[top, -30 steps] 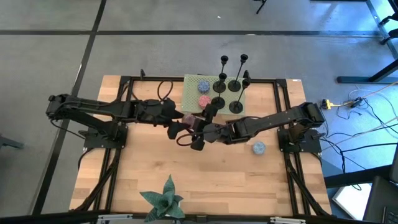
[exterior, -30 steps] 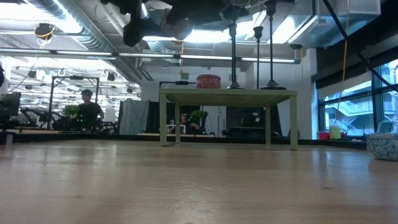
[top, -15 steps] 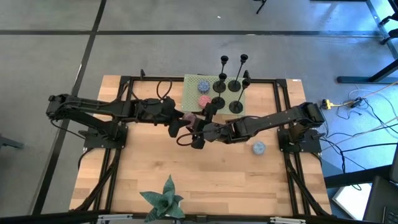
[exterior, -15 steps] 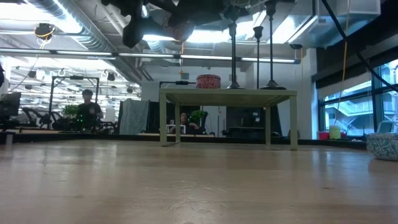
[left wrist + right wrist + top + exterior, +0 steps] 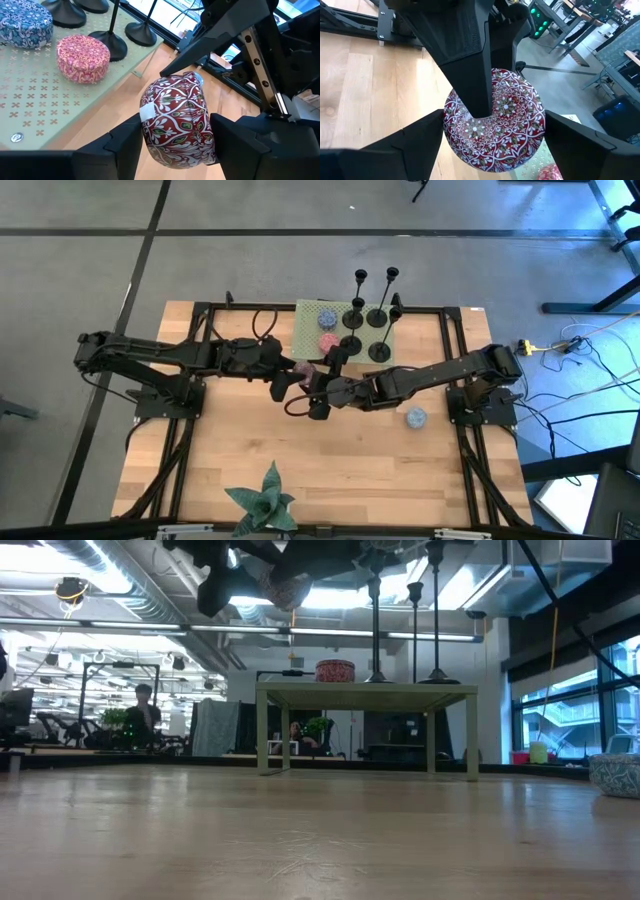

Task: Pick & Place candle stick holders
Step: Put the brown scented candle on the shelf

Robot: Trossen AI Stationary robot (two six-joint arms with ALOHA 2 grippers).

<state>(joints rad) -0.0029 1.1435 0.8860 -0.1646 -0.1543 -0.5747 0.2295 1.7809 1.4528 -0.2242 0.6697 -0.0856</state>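
Note:
Over the middle of the table a round red patterned tin point(image 5: 304, 367) hangs in the air between my two grippers. My left gripper point(image 5: 172, 147) reaches in from the table's left, and my right gripper point(image 5: 492, 150) from the right. Both are shut on the tin. The black candle stick holders point(image 5: 364, 320) stand on their disc bases on a small green stand point(image 5: 365, 690) at the far side. No gripper touches them. My left gripper pinches the red tin across its two flat faces point(image 5: 506, 107), one finger point(image 5: 470, 55) lying over the patterned face. It comes from the table's left, slanting down. The tin is lifted clear, on edge. My right gripper has its two fingers against opposite spots of the tin's round wall point(image 5: 451, 125), across its full width. It comes from the table's right, slanting down. One finger point(image 5: 200, 45) meets the wall from above in the left wrist view.
A pink tin point(image 5: 328, 340) and a blue tin point(image 5: 325, 315) sit on the green stand beside the holders. Another blue tin point(image 5: 416, 418) lies on the wood at the right. A green leafy plant point(image 5: 265, 500) stands at the near edge.
Both arms have stayed where they were, with the red tin in the air between them. My left gripper's fingers have drawn in and taken hold of the tin.

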